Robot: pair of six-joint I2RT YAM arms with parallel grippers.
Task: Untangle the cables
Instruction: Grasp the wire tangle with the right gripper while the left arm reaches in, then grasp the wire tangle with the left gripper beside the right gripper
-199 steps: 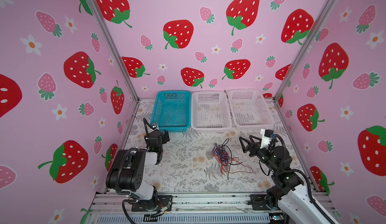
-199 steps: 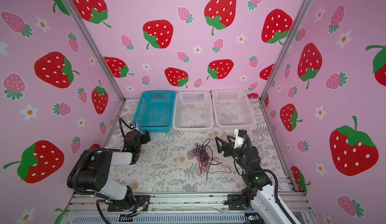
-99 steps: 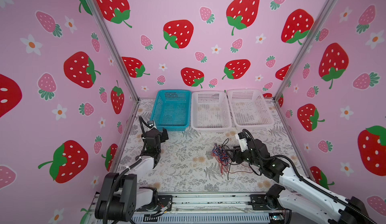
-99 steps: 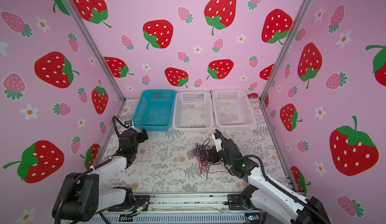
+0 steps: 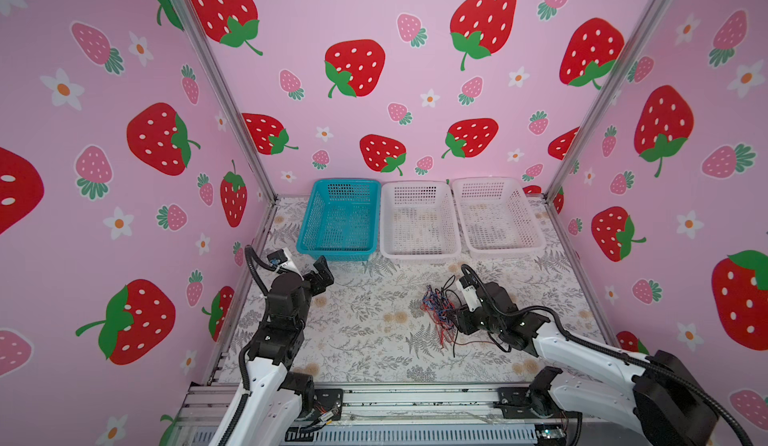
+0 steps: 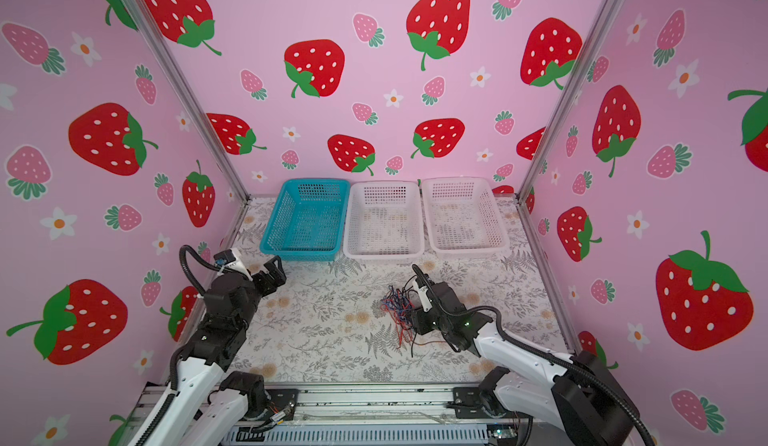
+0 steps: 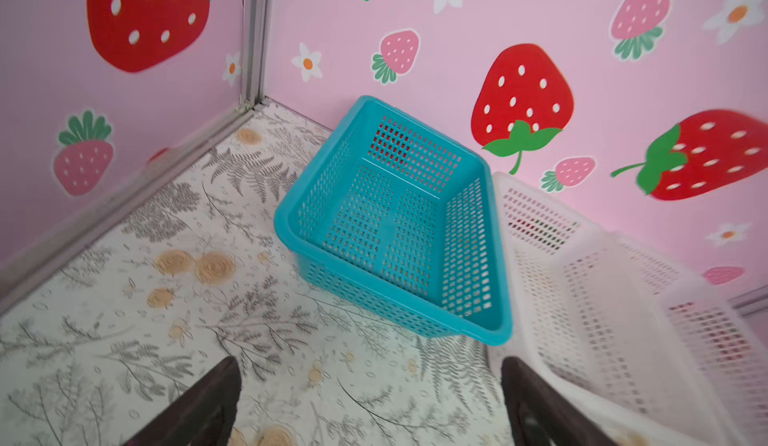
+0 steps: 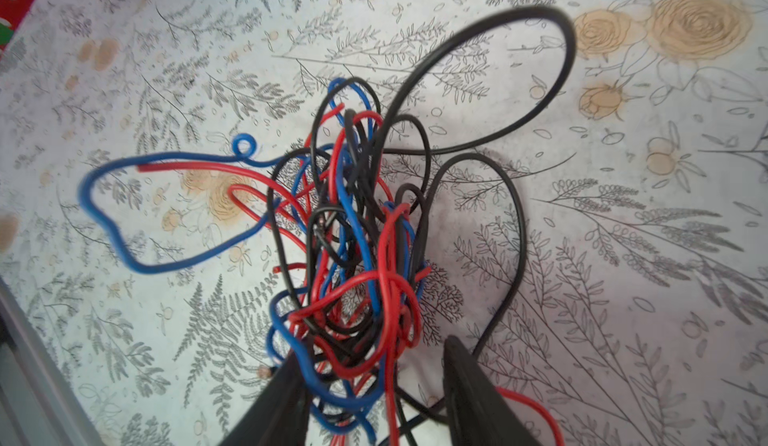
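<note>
Right gripper (image 8: pixel 372 346): partly open, straddling the cables (image 8: pixel 357 236). One of its fingers (image 8: pixel 286 385) touches the strands, there's a gap at the other, nothing clamped. The red, blue and black cables (image 5: pixel 436 306) lie tangled on the floral mat (image 5: pixel 365 340), lower right of centre in both top views. Left gripper (image 5: pixel 324 273): wide open, holds nothing, at left of frame near the blue basket (image 5: pixel 307 232). Middle white basket (image 5: pixel 419 252) and right white basket (image 5: pixel 503 252) sit beside it. All three show bare mesh floors.
</note>
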